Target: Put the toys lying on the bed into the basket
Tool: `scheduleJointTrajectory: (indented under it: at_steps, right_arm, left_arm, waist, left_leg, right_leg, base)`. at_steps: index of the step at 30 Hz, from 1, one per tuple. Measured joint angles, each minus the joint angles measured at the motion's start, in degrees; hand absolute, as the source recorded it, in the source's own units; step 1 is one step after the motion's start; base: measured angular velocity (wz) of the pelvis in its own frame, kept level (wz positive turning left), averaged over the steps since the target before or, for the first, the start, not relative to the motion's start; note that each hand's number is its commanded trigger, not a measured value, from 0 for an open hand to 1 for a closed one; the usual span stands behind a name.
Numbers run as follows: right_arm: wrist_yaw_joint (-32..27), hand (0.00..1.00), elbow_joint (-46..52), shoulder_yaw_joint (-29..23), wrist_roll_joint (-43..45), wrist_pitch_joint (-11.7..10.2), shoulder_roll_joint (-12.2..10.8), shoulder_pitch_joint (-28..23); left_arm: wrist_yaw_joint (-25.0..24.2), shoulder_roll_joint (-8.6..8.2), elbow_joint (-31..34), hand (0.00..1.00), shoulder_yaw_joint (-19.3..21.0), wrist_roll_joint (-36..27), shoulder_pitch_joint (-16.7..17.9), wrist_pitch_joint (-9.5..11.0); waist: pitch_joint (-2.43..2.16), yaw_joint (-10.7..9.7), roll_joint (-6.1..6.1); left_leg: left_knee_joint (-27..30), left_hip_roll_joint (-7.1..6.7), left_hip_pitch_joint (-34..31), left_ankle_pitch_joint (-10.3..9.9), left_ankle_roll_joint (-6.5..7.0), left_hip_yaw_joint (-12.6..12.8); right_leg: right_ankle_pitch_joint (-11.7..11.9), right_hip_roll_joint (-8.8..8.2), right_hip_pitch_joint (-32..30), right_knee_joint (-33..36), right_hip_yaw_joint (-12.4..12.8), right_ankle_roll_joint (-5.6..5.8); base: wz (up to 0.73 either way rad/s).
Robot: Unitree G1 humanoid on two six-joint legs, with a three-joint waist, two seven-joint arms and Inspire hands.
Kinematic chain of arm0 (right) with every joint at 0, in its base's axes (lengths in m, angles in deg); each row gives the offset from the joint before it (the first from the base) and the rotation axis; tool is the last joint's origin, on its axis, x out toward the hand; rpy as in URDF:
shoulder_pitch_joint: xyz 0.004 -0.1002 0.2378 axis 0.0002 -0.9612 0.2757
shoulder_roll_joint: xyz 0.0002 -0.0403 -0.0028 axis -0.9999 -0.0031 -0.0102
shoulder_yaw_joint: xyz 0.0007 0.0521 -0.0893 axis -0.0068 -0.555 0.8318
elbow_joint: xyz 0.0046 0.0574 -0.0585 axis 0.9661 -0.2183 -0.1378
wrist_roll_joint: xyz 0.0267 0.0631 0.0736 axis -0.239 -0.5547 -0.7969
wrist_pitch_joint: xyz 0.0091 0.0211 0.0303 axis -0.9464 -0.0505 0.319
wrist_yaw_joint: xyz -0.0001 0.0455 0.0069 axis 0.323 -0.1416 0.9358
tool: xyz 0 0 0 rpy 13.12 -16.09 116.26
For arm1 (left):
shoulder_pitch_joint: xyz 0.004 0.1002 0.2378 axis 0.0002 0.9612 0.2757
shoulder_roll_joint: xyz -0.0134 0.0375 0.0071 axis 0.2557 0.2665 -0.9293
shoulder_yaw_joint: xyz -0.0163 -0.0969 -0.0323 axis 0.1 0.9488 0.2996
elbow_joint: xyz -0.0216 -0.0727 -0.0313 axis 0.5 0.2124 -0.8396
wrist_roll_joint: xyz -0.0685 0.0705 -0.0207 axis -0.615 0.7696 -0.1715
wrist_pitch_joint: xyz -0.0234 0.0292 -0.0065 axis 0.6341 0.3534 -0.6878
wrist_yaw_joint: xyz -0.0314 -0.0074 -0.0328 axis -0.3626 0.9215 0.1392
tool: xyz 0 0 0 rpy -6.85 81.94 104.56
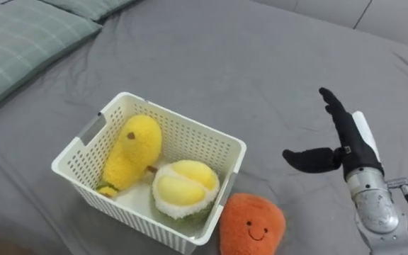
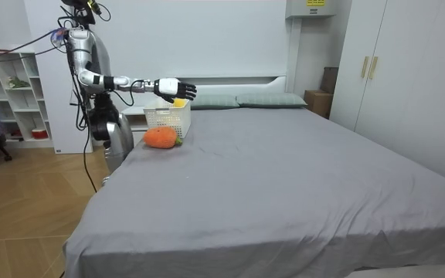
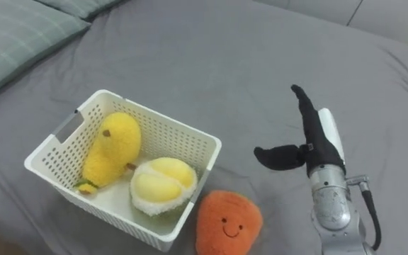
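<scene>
A white slatted basket [image 1: 211, 138] sits on the grey bed [image 1: 261, 64], holding a yellow pear-shaped plush [image 1: 133, 149] and a round yellow-and-green durian plush [image 1: 183, 188]. An orange plush with a smiling face [image 1: 252, 225] lies on the bed against the basket's near right corner. My right hand [image 1: 342, 145] hovers open above the bed to the right of the orange plush, fingers straight, thumb spread toward the basket, holding nothing. In the room view I stand at the bed's side with the right hand [image 2: 172, 89] stretched over the bed.
Striped green-grey pillows [image 1: 20, 42] lie at the head of the bed, far left. In the room view, white shelves [image 2: 10, 100] stand behind me and a wardrobe [image 2: 392, 69] at the room view's right.
</scene>
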Motion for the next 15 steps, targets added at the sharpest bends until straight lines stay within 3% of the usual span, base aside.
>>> scheduleJointTrajectory:
  at_steps: [7,15]
  right_arm:
    - [0.1,0.00,-7.6,-0.8,1.7,0.2,-0.2,-1.4]
    - [0.5,0.00,-13.5,0.0,1.8,0.2,-1.6,-3.3]
  left_arm:
    - [-1.1,0.00,-0.2,0.00,0.1,0.1,0.1,0.1]
    - [-1.3,0.04,0.6,0.00,-0.4,0.1,0.0,0.1]
  waist:
    - [0.05,-1.4,-0.41]
    - [0.17,-1.2,-0.34]
  left_leg:
    - [0.2,0.13,0.2,-0.8,-0.13,0.8]
    - [0.4,0.16,0.4,-1.0,0.43,0.7]
  right_leg:
    - [0.0,0.28,-0.1,0.2,1.3,0.01]
    - [0.0,0.36,-0.3,0.9,2.3,0.01]
  base:
    - [-0.10]
    - [0.00]
